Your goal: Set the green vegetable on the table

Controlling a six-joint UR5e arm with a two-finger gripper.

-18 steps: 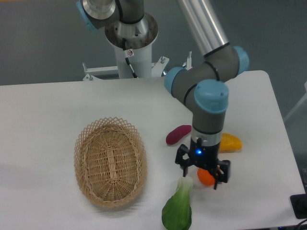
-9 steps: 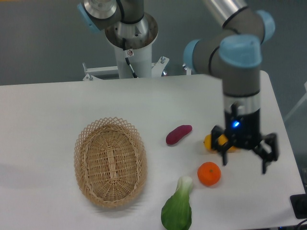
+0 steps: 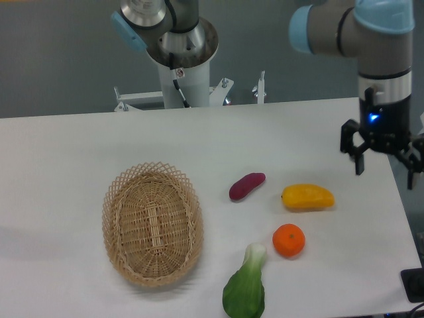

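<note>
The green vegetable [image 3: 245,286] lies flat on the white table [image 3: 79,152] near the front edge, leaves toward the front, pale stem end pointing up toward the orange. My gripper [image 3: 385,163] is open and empty, raised at the table's right side, far up and right of the vegetable. Nothing is between its fingers.
An oval wicker basket [image 3: 152,222] stands left of the vegetable. An orange [image 3: 289,240] sits just right of the stem end. A yellow pepper-like item [image 3: 308,197] and a purple vegetable [image 3: 246,186] lie behind. The robot base [image 3: 180,53] stands at the back.
My gripper has moved away from the vegetable and orange, up and to the right, open and empty throughout. The vegetable stays where it lay on the table.
</note>
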